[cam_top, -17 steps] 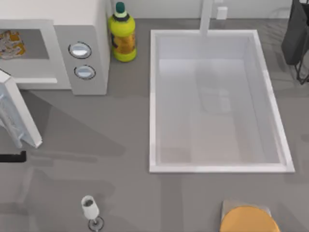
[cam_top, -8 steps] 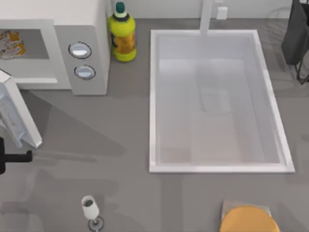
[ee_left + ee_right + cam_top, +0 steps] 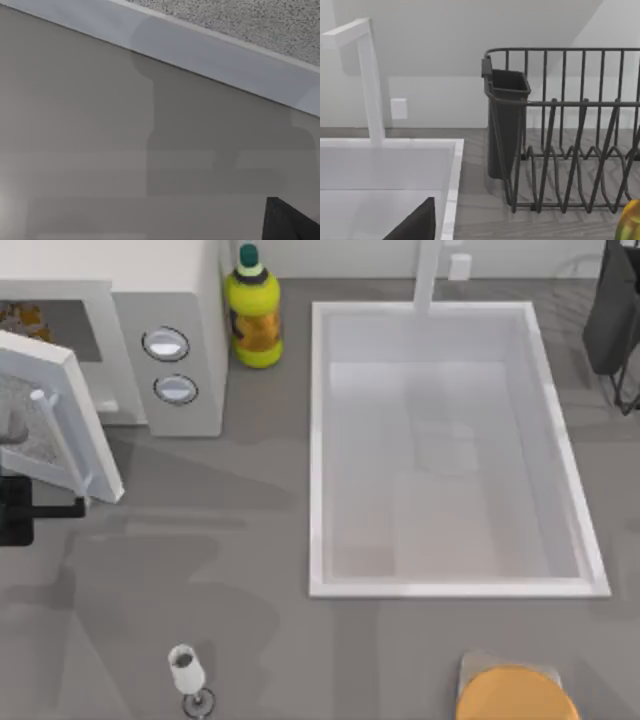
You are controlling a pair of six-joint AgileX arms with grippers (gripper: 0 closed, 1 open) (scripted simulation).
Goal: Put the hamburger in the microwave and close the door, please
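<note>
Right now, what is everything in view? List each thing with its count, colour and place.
microwave: one, light grey-white, top view's back left corner.
door: one, white frame with speckled window, half open at the microwave's front.
hamburger: one, white and orange wrapper, inside the microwave, partly hidden by the door.
bottle: one, yellow with green cap, right of the microwave.
sink: one, white, centre right.
faucet: one, white, behind the sink.
dish rack: one, black wire, back right.
wine glass: one, clear, front left.
orange disc on grey board: one, front right.
left gripper: black, at the left edge beside the door.
</note>
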